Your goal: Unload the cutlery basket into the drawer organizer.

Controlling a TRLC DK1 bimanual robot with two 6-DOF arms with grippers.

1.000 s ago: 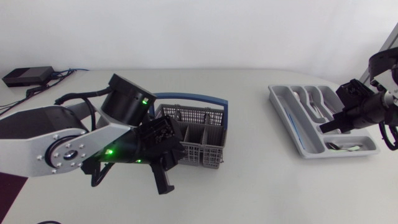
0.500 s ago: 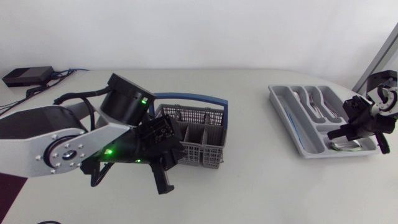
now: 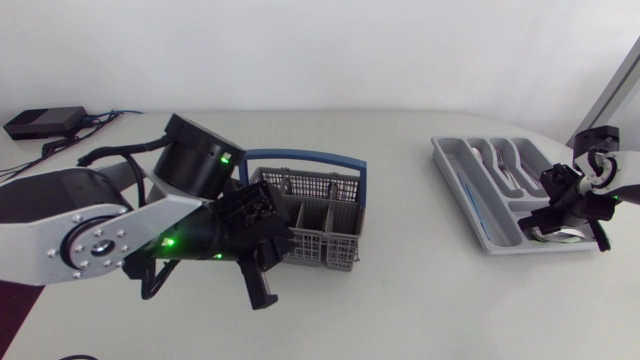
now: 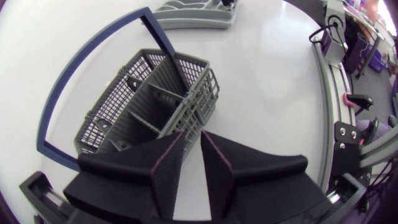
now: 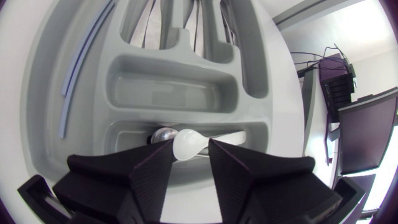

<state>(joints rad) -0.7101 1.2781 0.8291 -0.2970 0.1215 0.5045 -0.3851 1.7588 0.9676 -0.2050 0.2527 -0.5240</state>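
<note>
— Right gripper: low in the drawer organizer, at the short cross compartment at its end. Pinching or let go, cannot tell.
— Noted. What sits at its tip?
— White spoon, bowl right at the tip, handle running sideways along that compartment. Bowl of a metal spoon just beside it, same compartment.
— Rest of the organizer?
— Grey, moulded. Metal cutlery in the long slots ahead of the gripper. Thin blue strip lying along the outer long slot.
— Left gripper?
— Left gripper: fingers a narrow gap apart, nothing between them. Well above the table, at the left end of the cutlery basket. Basket just ahead of the tips in the wrist view. Touching or not, cannot tell.
— Basket details?
— Grey mesh, dividers inside, blue bail handle swung toward the far side. Upright, mid-table, well apart from the organizer, which lies at the right side.
— Anything else on the table?
— Small black box with cables at the far left corner. Green lights on the left arm.
</note>
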